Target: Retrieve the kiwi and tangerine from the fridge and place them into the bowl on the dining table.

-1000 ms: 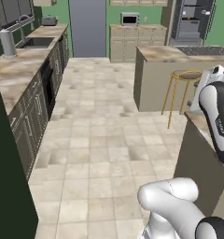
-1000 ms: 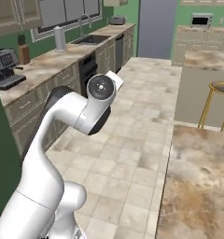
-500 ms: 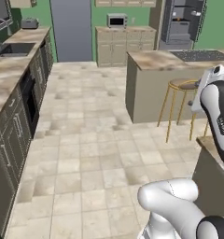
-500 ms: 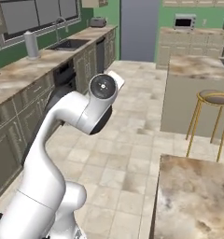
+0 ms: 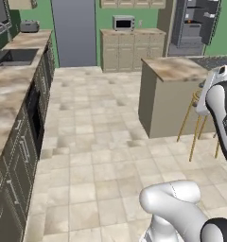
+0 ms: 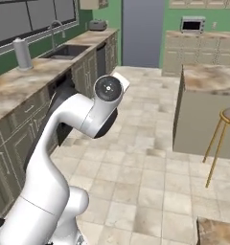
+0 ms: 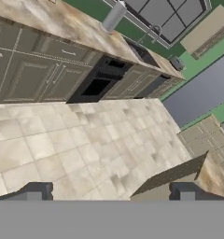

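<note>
Swinging with my base, both views have shifted since a second ago.
My claw (image 7: 109,193) is spread wide and carries nothing above the tiled floor (image 5: 101,142). Ahead, the grey fridge stands open at the far right, to the right of the microwave (image 5: 123,22).

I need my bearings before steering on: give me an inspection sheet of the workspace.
Surface: beige tiled floor ahead of the base.
Job's things: tall grey fridge at the far right, standing open; corner of the brown-beige marbled dining table beside the base.
Clutter: silver toaster and grey upright cylinder on the left counter; white microwave.
Grippers: claw open, holding nothing.
Cables: nothing seen.
Surroundings: marble-topped island, gold-legged stool, dark sink.
</note>
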